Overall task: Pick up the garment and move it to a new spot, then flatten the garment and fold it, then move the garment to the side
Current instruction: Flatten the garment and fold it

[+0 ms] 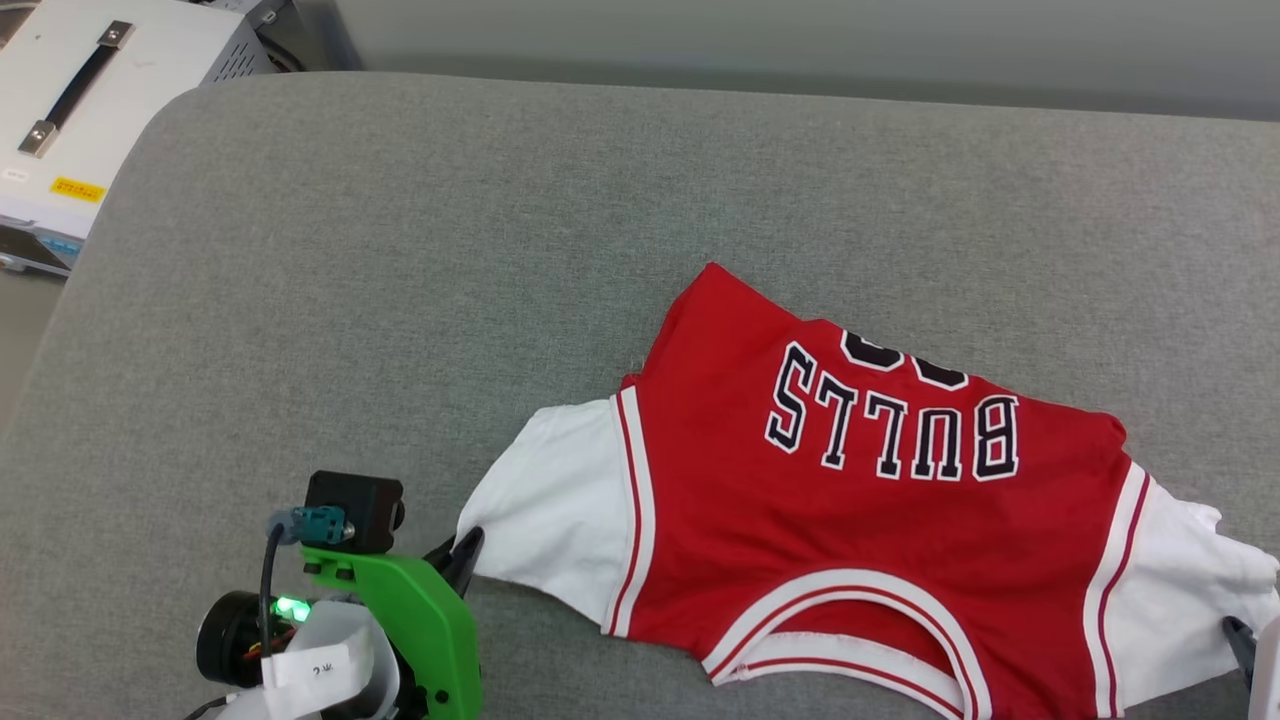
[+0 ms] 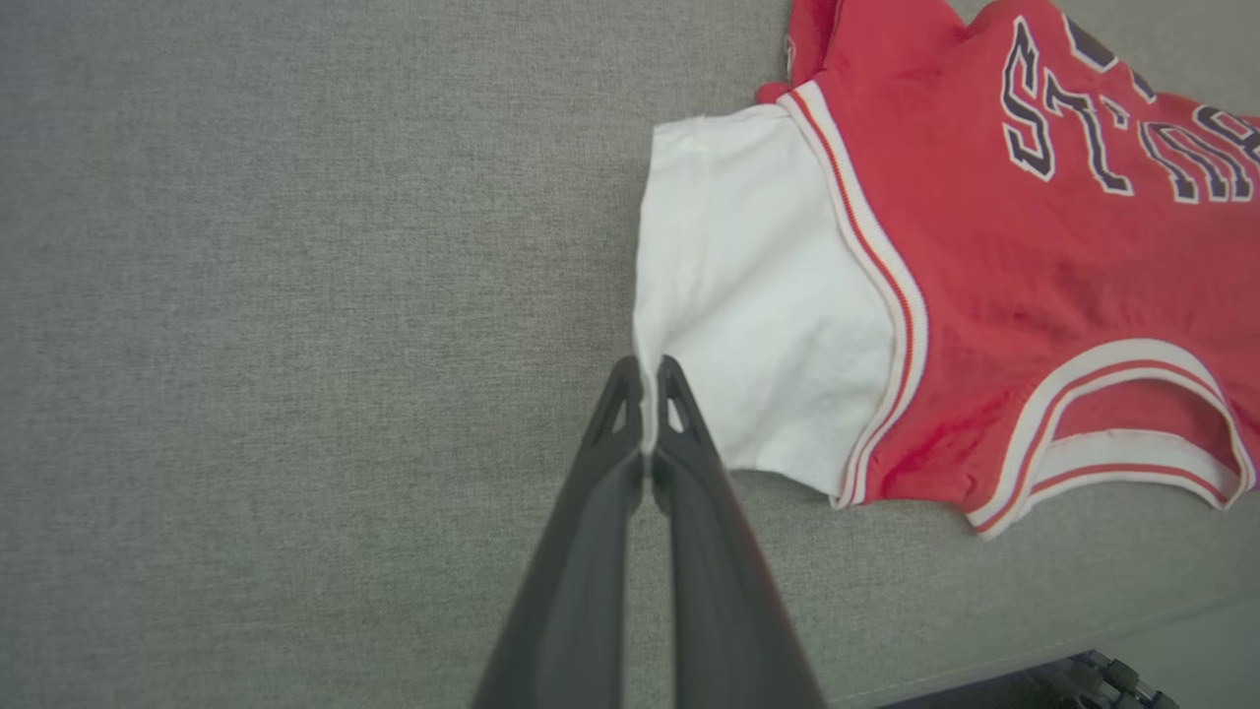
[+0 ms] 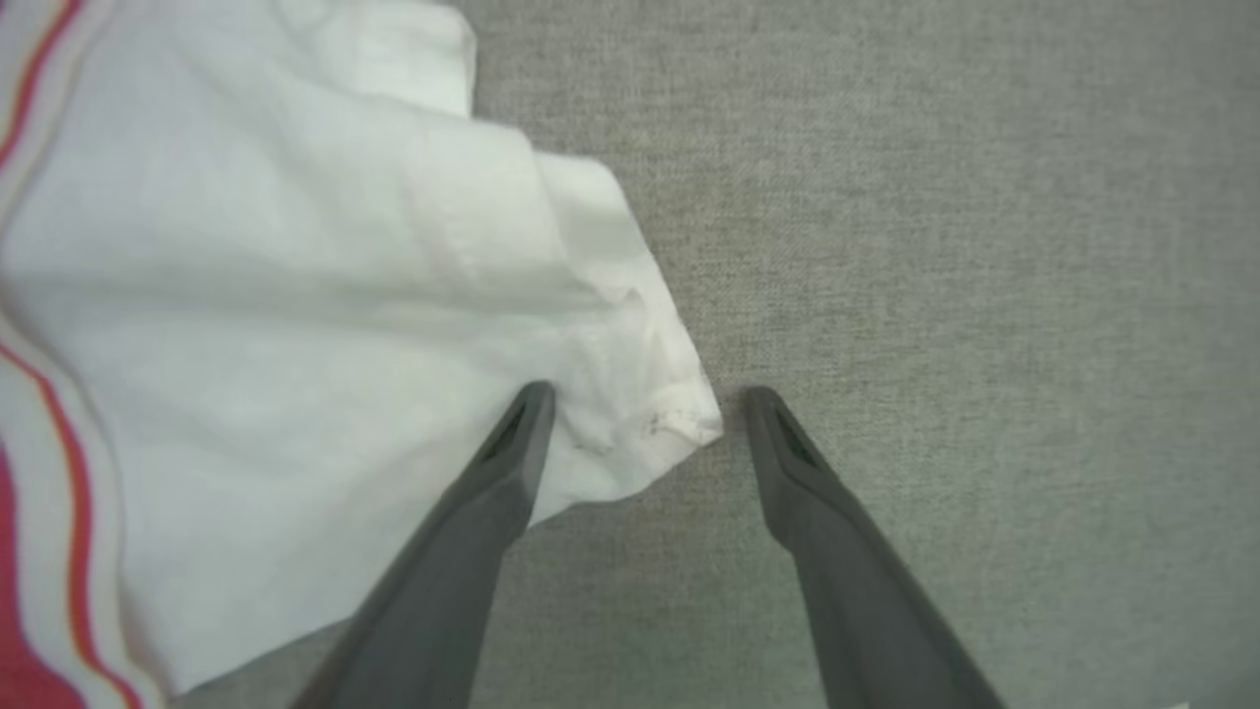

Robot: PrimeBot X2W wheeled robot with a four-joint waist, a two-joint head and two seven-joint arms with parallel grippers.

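Head view: the garment (image 1: 860,500) lies chest-up near the near edge of the worktop (image 1: 400,250), right of its middle; the collar faces that edge, so "BULLS" reads upside down; the number is cut off at the garment's far side, where the cloth seems tucked under, so I judge flattening unfinished; red jersey knit, white short sleeves, striped ribbed trim; the left pincer (image 1: 468,548) meets the hem of the left sleeve (image 1: 550,500).

Left wrist view: the left pincer is clenched, its long dark tapering fingers pressed together on the sleeve's hem, seemingly nipping a thin edge of cloth; such a hold would let the arm draw the sleeve toward the worktop's left edge; the covering is a grey, fine-grained weave.

Right wrist view: the right pincer (image 3: 645,399) is released, jaws wide, straddling the crumpled corner of the right sleeve (image 3: 345,295); one finger over cloth, the other over bare weave; probably placed to take a matching hold.
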